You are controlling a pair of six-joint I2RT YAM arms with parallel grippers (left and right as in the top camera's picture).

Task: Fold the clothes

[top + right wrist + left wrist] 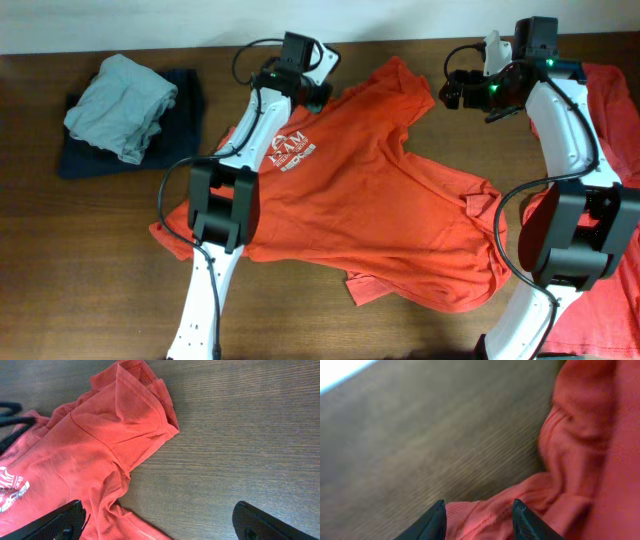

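Note:
An orange-red T-shirt (380, 190) lies spread front up across the middle of the table, its white chest logo (293, 150) by the left arm. At the shirt's far edge my left gripper (322, 96) is down on the cloth. Its jaws stand apart, and a ribbed fold of the shirt (485, 515) lies loose between the fingers (434, 521). My right gripper (452, 90) hangs wide open above bare wood, just right of the shirt's far sleeve (135, 415). Nothing sits between its fingertips (252, 520), though the left one overlaps the shirt's edge.
Another orange-red garment (612, 300) lies along the right edge under the right arm. A grey garment (120, 105) rests on a dark navy one (190, 115) at the back left. Bare wood (240, 435) shows right of the sleeve.

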